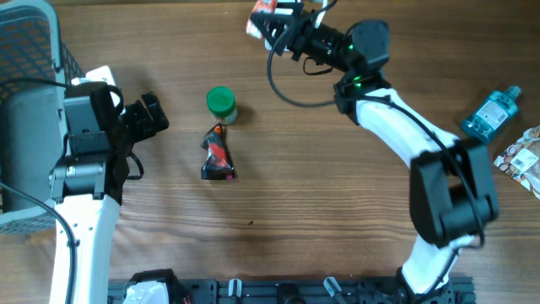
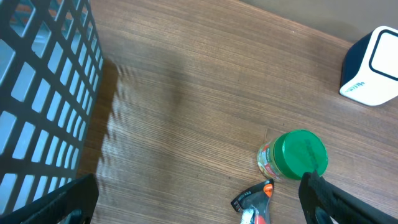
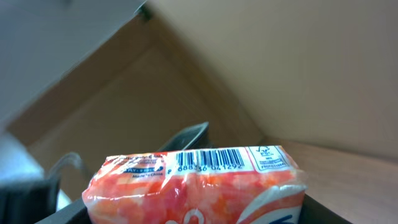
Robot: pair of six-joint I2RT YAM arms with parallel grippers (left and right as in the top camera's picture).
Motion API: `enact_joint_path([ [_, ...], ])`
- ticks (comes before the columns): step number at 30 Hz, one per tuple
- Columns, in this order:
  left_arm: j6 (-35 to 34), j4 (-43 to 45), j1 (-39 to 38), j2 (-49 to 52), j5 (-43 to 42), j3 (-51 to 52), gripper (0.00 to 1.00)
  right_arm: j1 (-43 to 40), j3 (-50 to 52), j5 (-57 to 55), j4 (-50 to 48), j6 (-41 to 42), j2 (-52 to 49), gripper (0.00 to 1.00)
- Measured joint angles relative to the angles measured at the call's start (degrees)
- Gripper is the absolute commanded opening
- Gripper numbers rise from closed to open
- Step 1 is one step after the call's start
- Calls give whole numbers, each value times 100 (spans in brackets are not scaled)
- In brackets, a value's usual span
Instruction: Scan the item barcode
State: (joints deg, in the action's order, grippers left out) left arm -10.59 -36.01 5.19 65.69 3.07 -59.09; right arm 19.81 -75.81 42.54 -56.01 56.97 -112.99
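An orange-and-white plastic packet [image 3: 193,186] fills the bottom of the right wrist view, its barcode [image 3: 208,160] printed on the white top edge and facing the camera. My right gripper [image 3: 193,211] is shut on it, a dark finger showing at each lower corner. From overhead, that gripper [image 1: 274,25] holds the packet [image 1: 257,21] at the table's far edge. A white and dark-blue scanner [image 2: 373,65] stands at the upper right of the left wrist view. My left gripper [image 2: 199,208] is open and holds nothing.
A green-lidded jar [image 1: 221,103] and a black-and-red pouch [image 1: 218,156] lie just right of my left gripper [image 1: 152,114]. A plastic basket [image 1: 34,42] stands at the far left. A blue bottle [image 1: 491,114] and a snack packet [image 1: 525,156] lie at the right edge.
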Motion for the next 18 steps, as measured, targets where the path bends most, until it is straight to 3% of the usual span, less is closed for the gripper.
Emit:
enact_joint_path([
  [5,0,2,0,0,0,0,100,-15,2,-1268,-334,1554,-662,75],
  [8,0,2,0,0,0,0,100,-20,-87,-1718,-247,1766,-730,70],
  [13,0,4,0,0,0,0,100,-22,-1786,-2124,1058,1740,-1257,70],
  [18,0,4,0,0,0,0,100,-22,-3493,-2253,1687,1958,-2026,68],
])
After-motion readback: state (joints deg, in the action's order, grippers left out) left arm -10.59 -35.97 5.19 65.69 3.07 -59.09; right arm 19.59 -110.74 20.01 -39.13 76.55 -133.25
